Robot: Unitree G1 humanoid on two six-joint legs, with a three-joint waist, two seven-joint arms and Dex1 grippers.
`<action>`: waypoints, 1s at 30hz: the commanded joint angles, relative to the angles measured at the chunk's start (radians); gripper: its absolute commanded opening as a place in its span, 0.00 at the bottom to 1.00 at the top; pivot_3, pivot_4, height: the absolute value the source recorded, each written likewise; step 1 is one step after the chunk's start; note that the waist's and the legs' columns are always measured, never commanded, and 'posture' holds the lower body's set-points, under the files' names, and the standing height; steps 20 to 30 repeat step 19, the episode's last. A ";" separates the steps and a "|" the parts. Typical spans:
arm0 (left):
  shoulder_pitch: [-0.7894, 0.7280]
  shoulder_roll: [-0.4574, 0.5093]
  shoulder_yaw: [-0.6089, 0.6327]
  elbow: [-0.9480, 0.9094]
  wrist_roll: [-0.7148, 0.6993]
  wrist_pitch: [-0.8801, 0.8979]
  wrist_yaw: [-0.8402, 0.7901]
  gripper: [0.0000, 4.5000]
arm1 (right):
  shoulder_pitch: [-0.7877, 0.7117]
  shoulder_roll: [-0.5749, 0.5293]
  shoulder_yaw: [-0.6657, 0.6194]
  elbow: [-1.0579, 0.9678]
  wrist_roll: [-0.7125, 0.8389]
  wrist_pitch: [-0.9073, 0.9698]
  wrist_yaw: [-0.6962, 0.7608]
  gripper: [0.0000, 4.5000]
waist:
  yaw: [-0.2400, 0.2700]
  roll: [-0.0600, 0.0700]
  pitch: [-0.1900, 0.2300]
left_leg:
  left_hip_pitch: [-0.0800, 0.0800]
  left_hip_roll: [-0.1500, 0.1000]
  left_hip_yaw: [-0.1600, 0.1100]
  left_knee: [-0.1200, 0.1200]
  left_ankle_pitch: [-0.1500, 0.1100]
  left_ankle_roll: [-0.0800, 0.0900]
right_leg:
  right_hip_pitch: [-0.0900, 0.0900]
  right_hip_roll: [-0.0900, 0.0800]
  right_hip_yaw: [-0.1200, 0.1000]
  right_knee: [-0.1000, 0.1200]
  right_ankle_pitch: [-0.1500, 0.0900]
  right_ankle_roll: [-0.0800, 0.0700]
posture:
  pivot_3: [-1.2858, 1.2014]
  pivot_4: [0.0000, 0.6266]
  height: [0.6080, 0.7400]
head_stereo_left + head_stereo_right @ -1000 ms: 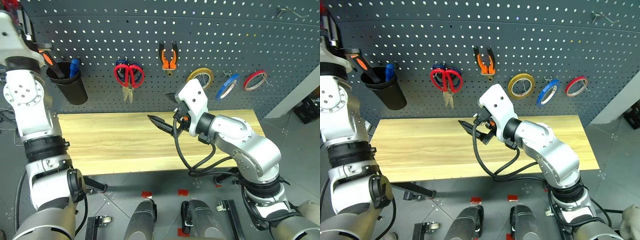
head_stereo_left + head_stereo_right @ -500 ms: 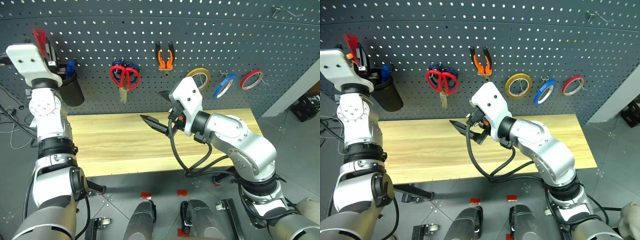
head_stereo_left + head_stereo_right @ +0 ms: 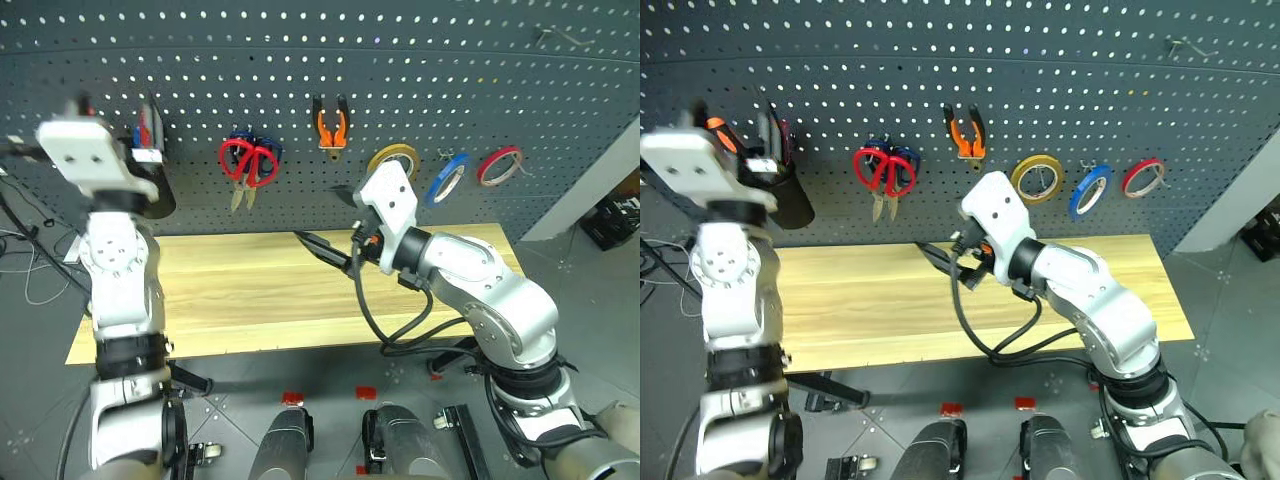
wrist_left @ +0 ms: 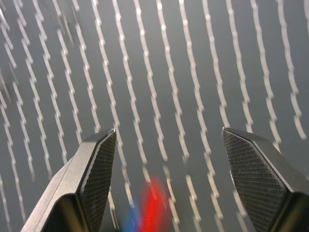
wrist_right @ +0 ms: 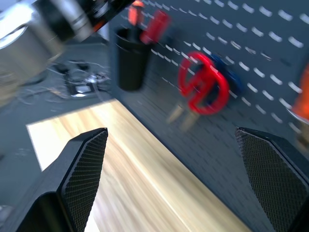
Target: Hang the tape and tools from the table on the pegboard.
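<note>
The blue tape (image 3: 450,175), the red-handled scissors (image 3: 248,165) and the orange-and-black pliers (image 3: 332,122) hang on the pegboard (image 3: 450,70). The screwdriver's red handle (image 5: 155,25) sticks up out of the black cup (image 3: 790,200) on the board's left. My left gripper (image 4: 169,130) is open and empty, just in front of the board by the cup. My right gripper (image 3: 318,212) hovers open over the middle of the table (image 3: 250,290), with nothing between its fingers.
A yellow tape ring (image 3: 393,160) and a red one (image 3: 498,165) hang either side of the blue tape. Blue-handled scissors (image 3: 270,150) hang behind the red ones. An orange-handled tool (image 3: 720,130) stands in the cup. A bare hook (image 3: 560,38) sits top right.
My left hand has come down beside the cup and its fingers have opened, leaving the red-handled screwdriver in the cup. The right arm has barely moved. The camera view has shifted.
</note>
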 commanded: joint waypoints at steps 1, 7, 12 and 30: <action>0.113 -0.055 0.061 -0.097 -0.105 0.230 0.034 0.82 | 0.115 -0.027 -0.060 -0.025 0.024 -0.011 0.003 1.00 | 0.003 0.003 -0.006 | 0.002 0.001 0.000 0.000 0.000 0.000 | 0.002 0.001 0.000 0.001 0.000 0.000 | 0.50 0.23 1.00; 0.192 -0.035 0.048 -0.163 -0.084 0.390 0.036 0.82 | 0.276 0.021 -0.116 0.158 -0.099 -0.341 -0.083 1.00 | 0.009 0.004 -0.008 | 0.014 0.002 0.000 0.000 0.000 0.000 | 0.014 0.003 0.001 -0.002 -0.001 0.000 | 0.51 0.21 1.00; 0.221 -0.049 0.030 -0.137 -0.072 0.415 0.014 0.82 | 0.388 0.052 -0.210 0.335 -0.097 -0.529 -0.081 1.00 | 0.027 0.004 -0.022 | 0.017 0.002 0.002 0.000 0.002 0.001 | 0.017 0.004 0.004 -0.002 -0.001 0.001 | 0.51 0.19 1.00; 0.236 -0.062 0.029 0.015 -0.100 0.330 -0.102 0.82 | 0.402 0.043 -0.326 0.573 -0.132 -0.682 -0.146 1.00 | 0.034 0.006 -0.030 | 0.019 0.004 0.006 -0.001 0.002 0.001 | 0.016 0.007 0.008 -0.002 0.000 -0.001 | 0.52 0.16 1.00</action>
